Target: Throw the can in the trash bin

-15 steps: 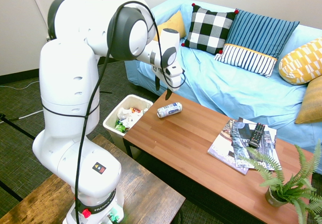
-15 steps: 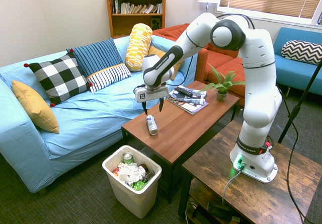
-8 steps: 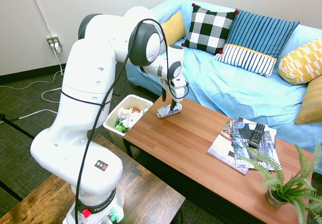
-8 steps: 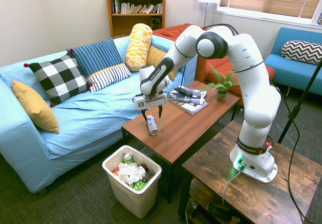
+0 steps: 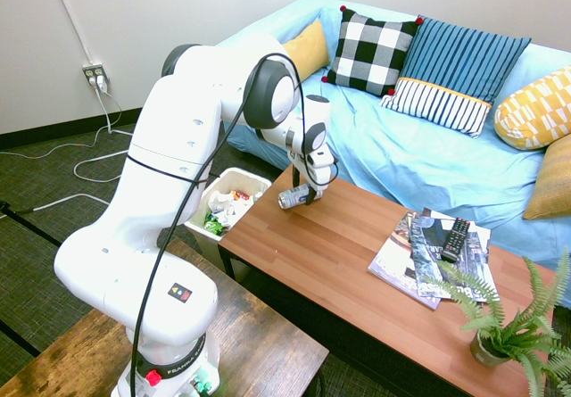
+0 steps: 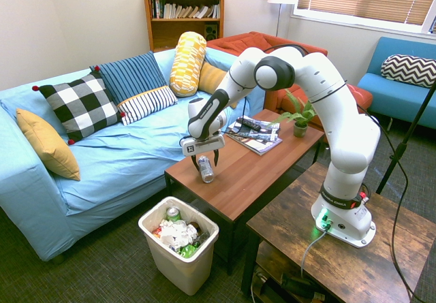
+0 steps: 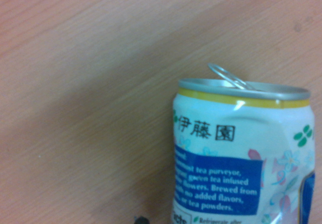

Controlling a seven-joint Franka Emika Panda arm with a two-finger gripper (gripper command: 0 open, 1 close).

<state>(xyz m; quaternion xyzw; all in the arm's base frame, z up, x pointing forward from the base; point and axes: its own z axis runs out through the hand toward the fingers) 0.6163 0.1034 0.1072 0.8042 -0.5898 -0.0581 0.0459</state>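
One step in hand: the grasp. Left to right in the second exterior view: trash bin (image 6: 178,238) on the floor, already holding rubbish; can (image 6: 205,169) lying on its side near the worktop (image 6: 266,170) end above it; gripper (image 6: 206,161) spread wide astride it, holding nothing. Next: close, lift, carry over. Magazines (image 6: 253,134), plant (image 6: 298,116) well clear.

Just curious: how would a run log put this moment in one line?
fingers: open, straddling can | can: lying on table, not gripped | bin: on floor, holding trash
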